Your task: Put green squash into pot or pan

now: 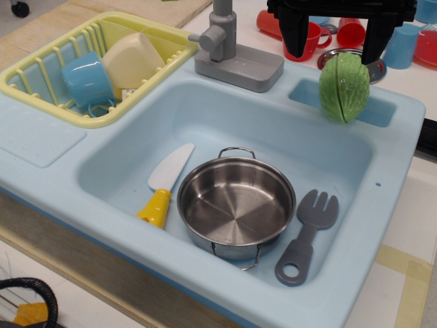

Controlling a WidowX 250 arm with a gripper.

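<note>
Squash [343, 87], green and glossy, resting on the light-blue toy sink [61, 178] at its back right corner in the small side well [379, 109], not yet grasped by the black pincer [337, 42] open above it. Pan [235, 207] empty on the basin floor between the yellow-handled knife [164, 188] and the grey fork [307, 236], well apart from the squash. Pickup judged still to be done; carry toward front-left, lowering and release judged remaining.
</note>
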